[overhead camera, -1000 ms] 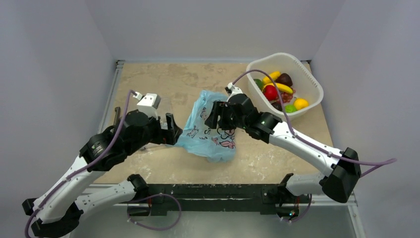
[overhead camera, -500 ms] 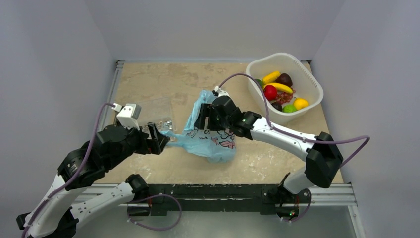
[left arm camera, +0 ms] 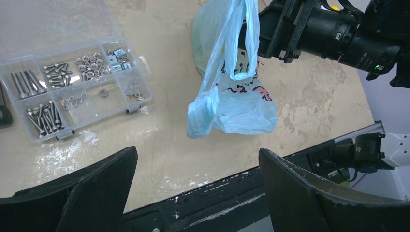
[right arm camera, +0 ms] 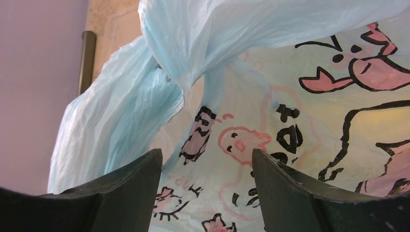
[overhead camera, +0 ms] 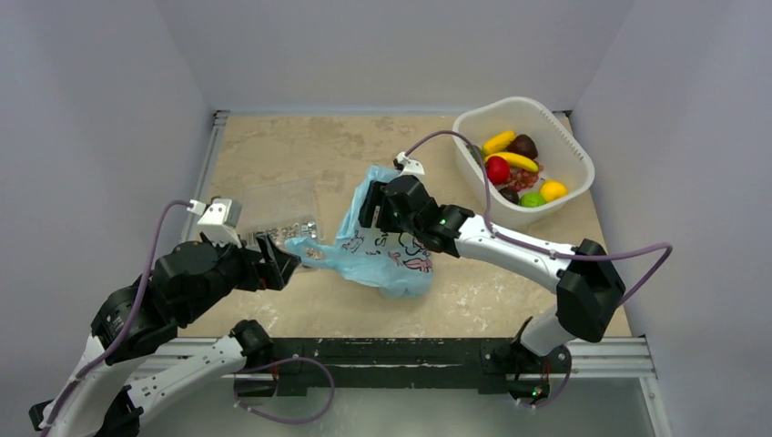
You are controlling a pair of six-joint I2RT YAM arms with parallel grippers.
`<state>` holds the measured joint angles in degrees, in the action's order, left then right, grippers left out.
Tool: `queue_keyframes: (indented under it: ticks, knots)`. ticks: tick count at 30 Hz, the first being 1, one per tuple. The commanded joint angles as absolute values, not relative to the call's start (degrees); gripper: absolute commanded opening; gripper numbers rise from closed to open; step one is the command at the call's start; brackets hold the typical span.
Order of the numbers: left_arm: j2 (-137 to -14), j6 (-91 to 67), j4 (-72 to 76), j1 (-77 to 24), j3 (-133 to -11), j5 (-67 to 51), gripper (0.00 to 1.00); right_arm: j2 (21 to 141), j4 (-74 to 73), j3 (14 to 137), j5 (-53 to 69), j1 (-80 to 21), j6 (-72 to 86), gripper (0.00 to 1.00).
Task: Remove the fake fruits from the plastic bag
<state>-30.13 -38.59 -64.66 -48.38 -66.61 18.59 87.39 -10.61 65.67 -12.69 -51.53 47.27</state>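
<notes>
The light-blue plastic bag [overhead camera: 387,250] with a pink-and-white cartoon print lies crumpled mid-table. It also shows in the left wrist view [left arm camera: 232,99]. My right gripper [overhead camera: 370,205] is open just above the bag's far left part. The printed plastic [right arm camera: 270,121] fills its view, with the open jaws [right arm camera: 205,152] empty. A faint yellowish patch [right arm camera: 382,128] shows through the plastic; the rest of the contents is hidden. My left gripper [overhead camera: 278,259] is wide open and empty [left arm camera: 197,151], left of the bag and apart from it.
A white basket [overhead camera: 569,150] at the far right holds several toy fruits [overhead camera: 514,164]. A clear box of screws and nuts [left arm camera: 72,92] lies left of the bag, by my left gripper [overhead camera: 296,218]. The table's near edge has a black rail [left arm camera: 232,193].
My left gripper has drawn back left and toward the near edge, away from the bag's left side. My right gripper has moved left over the bag's far part.
</notes>
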Motion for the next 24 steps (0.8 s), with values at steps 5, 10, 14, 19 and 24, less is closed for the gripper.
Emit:
queue_keyframes:
  ticks: [5, 10, 14, 19, 24]
  knots:
    - [-30.4, -39.8, -62.4, -48.2, -67.3, 15.8, 0.99, 89.9, -4.6, 66.0, -21.3, -53.3, 40.4, 0.49]
    - [-30.6, -40.2, -60.1, -48.2, -69.2, 13.4, 0.99, 87.9, -5.1, 66.0, -18.3, -53.3, 36.3, 0.13]
    - [-33.7, -37.4, -61.4, -48.2, -71.1, 13.8, 1.00, 85.0, -5.8, 66.4, -9.0, -52.6, 34.0, 0.00]
    - [-39.0, -30.7, -64.6, -48.0, -76.9, 19.2, 1.00, 83.3, -1.1, 64.4, 14.5, -45.3, 33.0, 0.00]
    - [-44.1, -26.4, -62.8, -43.2, -80.6, 15.8, 1.00, 83.0, 5.0, 60.2, 31.4, -37.9, 33.7, 0.00]
